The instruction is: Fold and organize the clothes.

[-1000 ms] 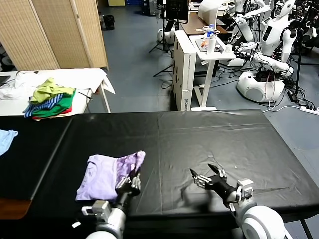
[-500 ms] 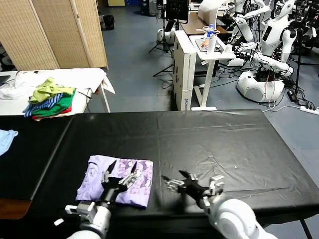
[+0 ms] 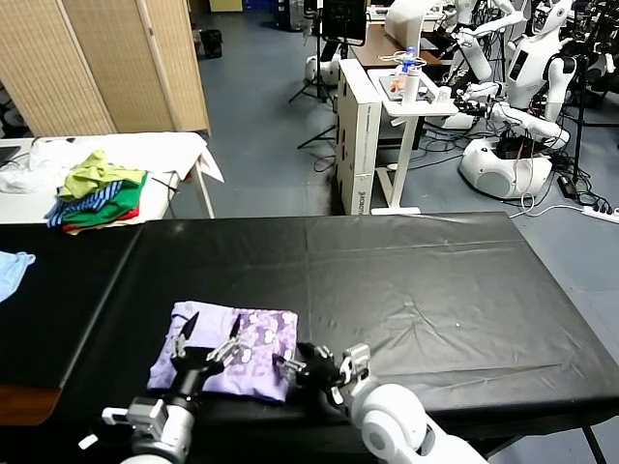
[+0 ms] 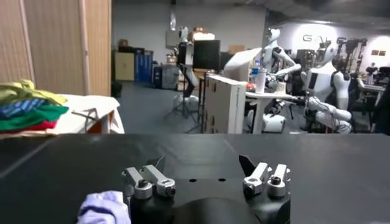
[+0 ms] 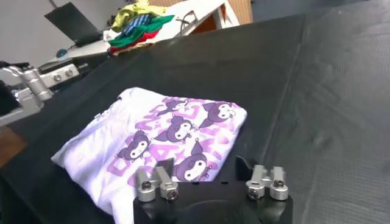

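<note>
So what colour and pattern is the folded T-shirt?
The T-shirt is pale lavender, with darker purple cartoon figures and lettering; the right wrist view shows it best.

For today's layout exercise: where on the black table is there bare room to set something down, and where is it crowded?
Bare: the black table from the folded T-shirt rightward to its far edges, and the strip behind the shirt. Crowded: the near left edge, where the left gripper hovers over the shirt and the right gripper sits beside its corner.

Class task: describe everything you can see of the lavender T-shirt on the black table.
The T-shirt is pale lavender thin cloth, folded into a flat packet, its darker purple cartoon print facing up. It lies near the black table's front edge, on the robot's left. The open left gripper hovers over it; the open right gripper sits at its right edge.
</note>
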You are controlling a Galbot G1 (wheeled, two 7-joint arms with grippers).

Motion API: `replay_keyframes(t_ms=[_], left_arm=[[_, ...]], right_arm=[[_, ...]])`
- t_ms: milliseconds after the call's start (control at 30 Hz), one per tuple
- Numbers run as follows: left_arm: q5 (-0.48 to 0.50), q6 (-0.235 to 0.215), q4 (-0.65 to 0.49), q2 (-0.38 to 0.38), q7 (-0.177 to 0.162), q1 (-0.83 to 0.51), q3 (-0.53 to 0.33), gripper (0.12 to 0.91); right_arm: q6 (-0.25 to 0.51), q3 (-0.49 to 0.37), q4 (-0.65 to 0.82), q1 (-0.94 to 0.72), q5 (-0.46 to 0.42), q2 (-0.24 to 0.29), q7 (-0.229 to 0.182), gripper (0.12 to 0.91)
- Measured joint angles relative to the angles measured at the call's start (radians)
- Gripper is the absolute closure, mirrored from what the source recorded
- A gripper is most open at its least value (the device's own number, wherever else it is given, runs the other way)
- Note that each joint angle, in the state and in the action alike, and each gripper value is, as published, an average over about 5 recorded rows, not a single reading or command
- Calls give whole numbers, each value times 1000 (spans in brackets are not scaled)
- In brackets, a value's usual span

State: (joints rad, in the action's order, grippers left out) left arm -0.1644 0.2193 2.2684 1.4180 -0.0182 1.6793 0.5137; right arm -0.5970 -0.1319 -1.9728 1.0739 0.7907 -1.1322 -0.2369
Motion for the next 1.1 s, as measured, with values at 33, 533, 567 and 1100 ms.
replay_keyframes(t_ms=[33, 533, 567, 1100], left_arm=[[0, 0, 2, 1, 0, 2, 3, 123], [-23, -17, 0, 16, -3, 15, 14, 123], [-24, -18, -1, 16, -4, 14, 14, 123], [-115, -91, -9, -8, -37, 68, 26, 123]], right_arm=[[1, 0, 0, 2, -4, -1, 2, 391], [-50, 167, -59, 81, -80, 81, 92, 881], [-57, 191, -59, 82, -85, 94, 103, 880], [-89, 401, -109, 146, -128, 208, 162, 467]])
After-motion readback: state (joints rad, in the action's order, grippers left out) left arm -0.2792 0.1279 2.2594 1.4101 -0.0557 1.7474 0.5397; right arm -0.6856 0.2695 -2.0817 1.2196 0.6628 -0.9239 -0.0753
